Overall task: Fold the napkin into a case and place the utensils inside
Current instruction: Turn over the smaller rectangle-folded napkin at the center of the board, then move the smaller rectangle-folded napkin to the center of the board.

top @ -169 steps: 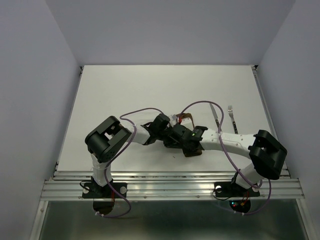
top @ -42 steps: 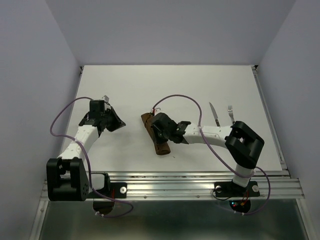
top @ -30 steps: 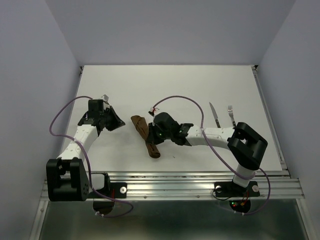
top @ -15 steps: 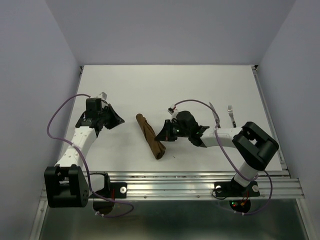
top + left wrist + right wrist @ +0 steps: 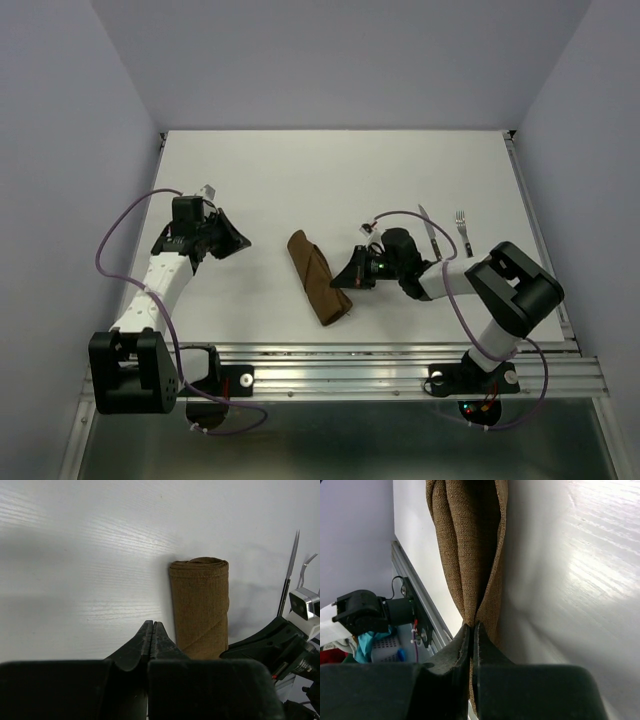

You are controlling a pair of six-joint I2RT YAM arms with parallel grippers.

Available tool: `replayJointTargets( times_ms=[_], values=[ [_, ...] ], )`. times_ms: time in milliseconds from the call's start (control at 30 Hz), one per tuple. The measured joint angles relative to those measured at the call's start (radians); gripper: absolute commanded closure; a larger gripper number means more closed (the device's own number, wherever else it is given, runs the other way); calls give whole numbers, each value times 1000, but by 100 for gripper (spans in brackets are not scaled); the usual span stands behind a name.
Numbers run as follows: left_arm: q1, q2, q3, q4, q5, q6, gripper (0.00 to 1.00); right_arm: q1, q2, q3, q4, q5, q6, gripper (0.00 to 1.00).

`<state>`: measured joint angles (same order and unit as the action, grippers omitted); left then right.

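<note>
Toward the middle of the tabletop's [image 5: 300,180] front edge, the case [image 5: 320,291] lies folded flat. Against its right side the right pincer [image 5: 471,626] is pressed together, probably squaring the cloth; whether a fold is nipped cannot be told. Near the left edge the left pincer [image 5: 152,625], also pressed together, hangs clear. By the right edge the knife [image 5: 430,232] and fork [image 5: 462,228] lie side by side, not yet inserted.

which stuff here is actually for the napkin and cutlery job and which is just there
For the job:
- folded napkin
- knife
- fork

Just there:
- metal rail along the near edge
- grey walls round the table
</note>
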<state>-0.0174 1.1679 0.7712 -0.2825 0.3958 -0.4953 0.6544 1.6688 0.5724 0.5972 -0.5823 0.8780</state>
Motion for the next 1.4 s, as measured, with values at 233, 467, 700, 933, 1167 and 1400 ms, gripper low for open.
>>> replayJointTargets(
  times_ms=[233,467,700,933,1167,1400],
  values=[
    [0,2,12,-7,17,-3,93,-72,10,-7,18,-81,-34,92],
    [-39,40,44,-13,21,-2,92,-122,41,-7,-15,-98,-91,62],
    [-234,169,111,16,22,-13,100,-169,-8,66,-262,-5,-229,41],
    [-334,381,216,74,68,-18,100,-150,-178,122,-524,201,-305,86],
    [-342,522,312,101,118,1,100,29,-253,180,-746,377,-268,97],
    [-357,657,336,113,124,20,100,281,-188,272,-823,472,-178,98]
  ],
)
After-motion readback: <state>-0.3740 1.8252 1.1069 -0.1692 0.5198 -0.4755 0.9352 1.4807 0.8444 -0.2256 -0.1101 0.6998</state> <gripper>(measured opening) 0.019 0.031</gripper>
